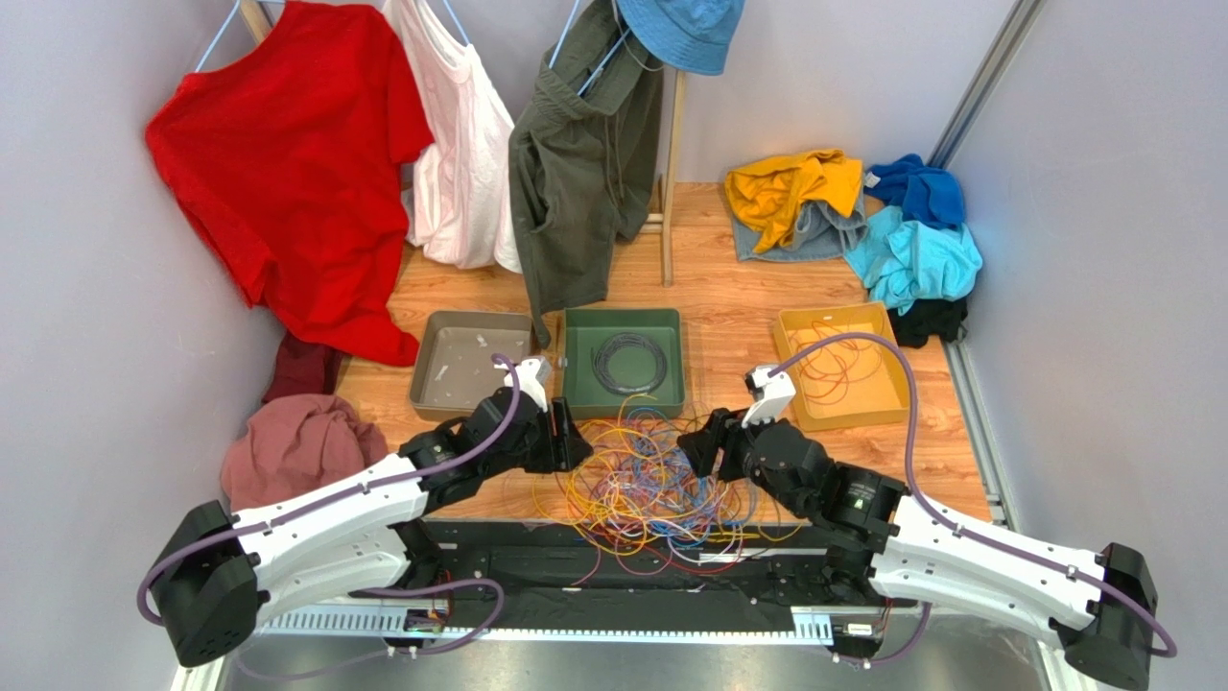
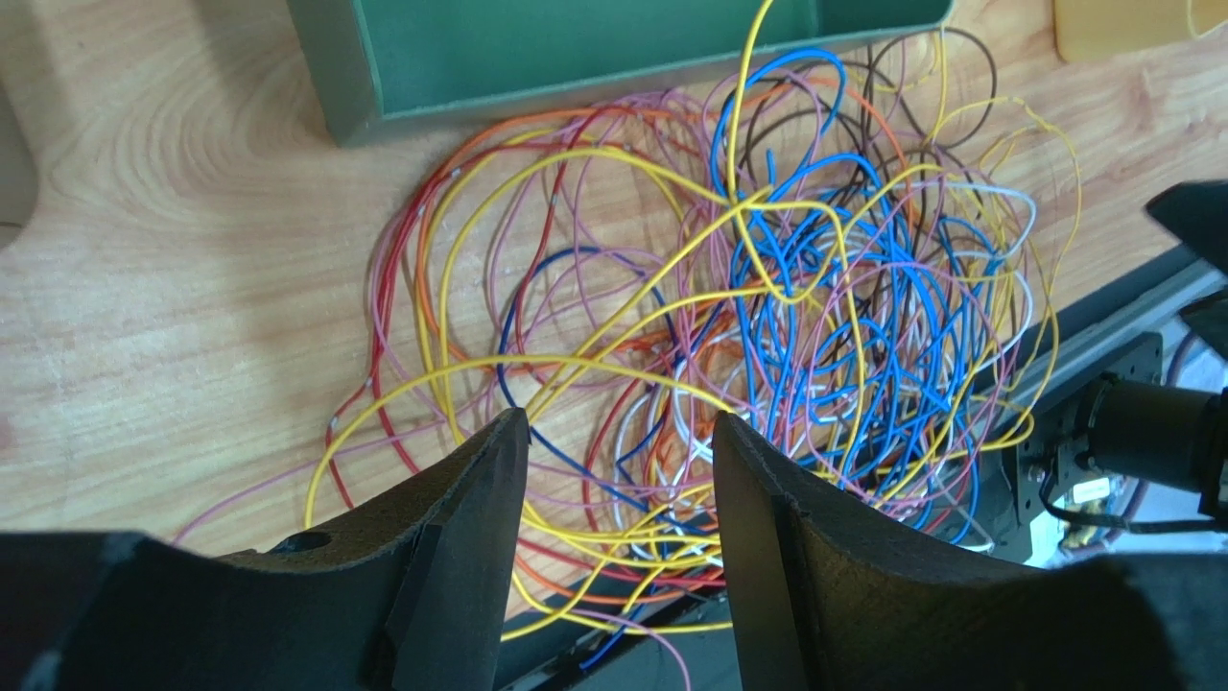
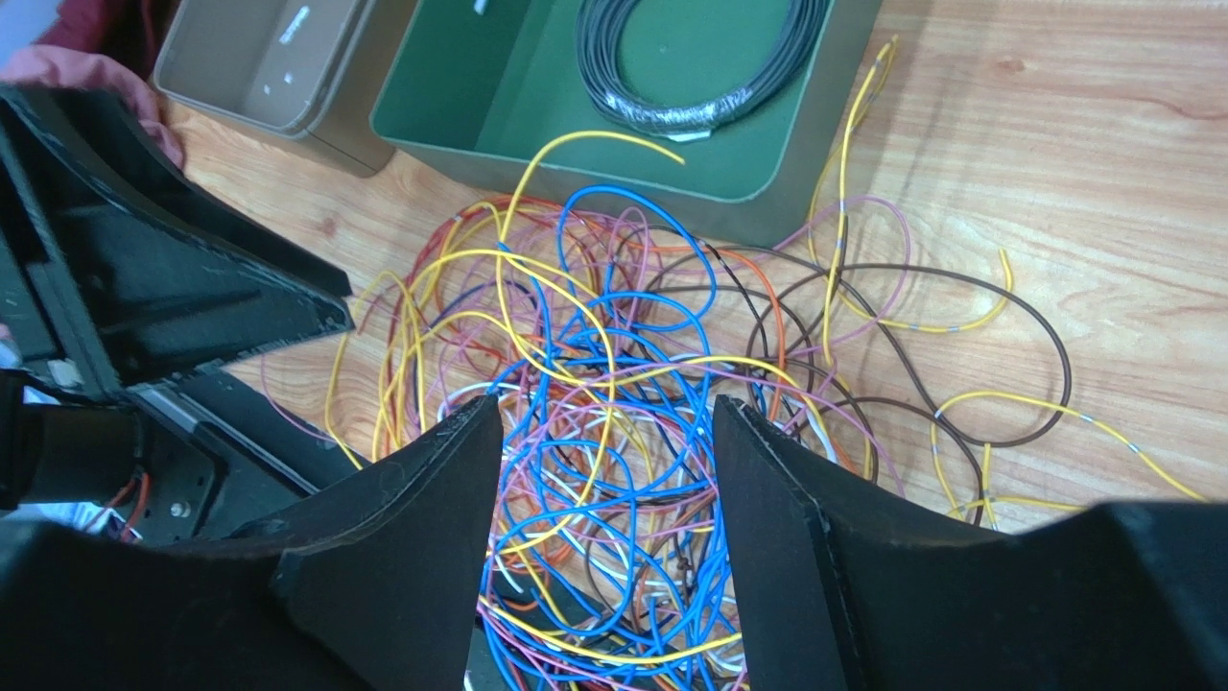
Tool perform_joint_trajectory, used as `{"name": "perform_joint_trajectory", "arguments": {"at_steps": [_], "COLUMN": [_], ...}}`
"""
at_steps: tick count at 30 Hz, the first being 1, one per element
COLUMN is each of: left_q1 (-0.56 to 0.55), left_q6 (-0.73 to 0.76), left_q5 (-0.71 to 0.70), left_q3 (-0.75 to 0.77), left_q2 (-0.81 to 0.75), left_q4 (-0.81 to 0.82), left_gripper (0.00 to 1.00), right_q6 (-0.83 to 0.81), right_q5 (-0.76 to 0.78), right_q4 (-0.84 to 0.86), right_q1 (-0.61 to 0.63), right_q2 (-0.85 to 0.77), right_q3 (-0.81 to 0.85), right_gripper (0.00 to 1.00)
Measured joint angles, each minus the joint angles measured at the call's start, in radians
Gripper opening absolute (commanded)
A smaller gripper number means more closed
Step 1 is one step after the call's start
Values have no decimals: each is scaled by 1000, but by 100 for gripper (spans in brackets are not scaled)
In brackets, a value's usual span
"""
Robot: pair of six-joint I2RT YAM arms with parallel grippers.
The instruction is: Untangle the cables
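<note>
A wooden table (image 1: 728, 295) carries the cables (image 1: 649, 487) in a tangle at its near edge. Behind them stand a grey tray (image 1: 423, 377), a green tray (image 1: 623, 411) and a yellow tray (image 1: 807, 318), with crumpled clothes (image 1: 853, 213) heaped at the far right.

Robotics lab cell is indicated: a wooden tabletop (image 1: 728, 295) walled by plain grey panels (image 1: 1110, 187), two robot arms (image 1: 332, 518) bolted at its near edge, garments (image 1: 288, 159) hung behind, trays (image 1: 623, 315) laid out.
</note>
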Motion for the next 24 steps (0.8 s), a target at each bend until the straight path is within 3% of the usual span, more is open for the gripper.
{"name": "perform_joint_trajectory", "arguments": {"at_steps": [10, 14, 19, 21, 24], "left_q1": [0, -2, -6, -8, -13], "left_q6": [3, 6, 14, 29, 65], "left_q5": [33, 70, 77, 46, -16], "left_q3": [5, 45, 53, 58, 114], "left_q2": [164, 319, 323, 221, -16], "left_q4": [111, 150, 144, 64, -96], "left_gripper": [64, 24, 10, 0, 0], "right_q6": [0, 1, 1, 1, 0], "right_q5": [-25, -25, -14, 2, 24], "right_q4": [56, 67, 60, 47, 45], "right_q1": [33, 49, 66, 78, 93], "right_q2": [96, 113, 99, 78, 33], "right_q3": [-16, -16, -16, -16, -16], "right_gripper": [59, 59, 57, 57, 57]}}
